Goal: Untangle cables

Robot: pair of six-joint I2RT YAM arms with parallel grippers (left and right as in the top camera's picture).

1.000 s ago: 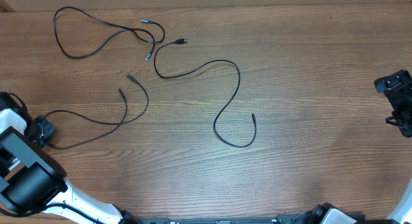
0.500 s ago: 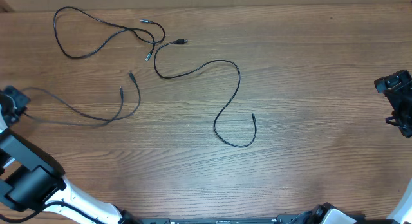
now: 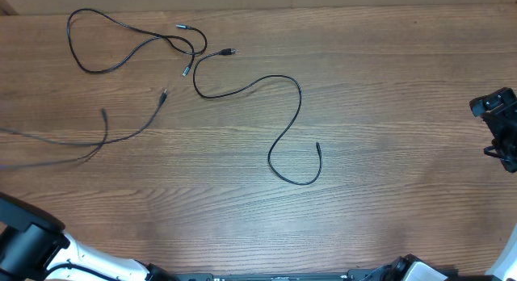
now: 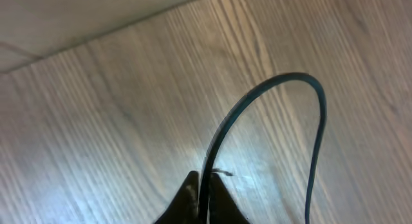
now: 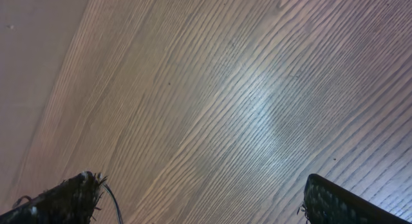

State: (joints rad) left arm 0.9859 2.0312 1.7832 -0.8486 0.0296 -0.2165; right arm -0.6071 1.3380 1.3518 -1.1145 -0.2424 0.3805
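L jaws tight on thin blk cable (image 4: pixel 297 74); R jaws wide

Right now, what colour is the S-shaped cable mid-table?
The S-shaped cable is black, clearest in the overhead view.

Left arm (image 3: pixel 28 250): base and lower link occupy the near-left corner of the overhead view; the wrist extends beyond the left edge. Left gripper (image 4: pixel 203 193): jaws closed, tips pinching a cable (image 4: pixel 283 79) that loops away from them. Right gripper (image 5: pixel 199 182): jaws fully spread, holding nothing, fingers (image 5: pixel 74 195) at the lower corners of the wrist view, facing the desk (image 5: pixel 244 89).
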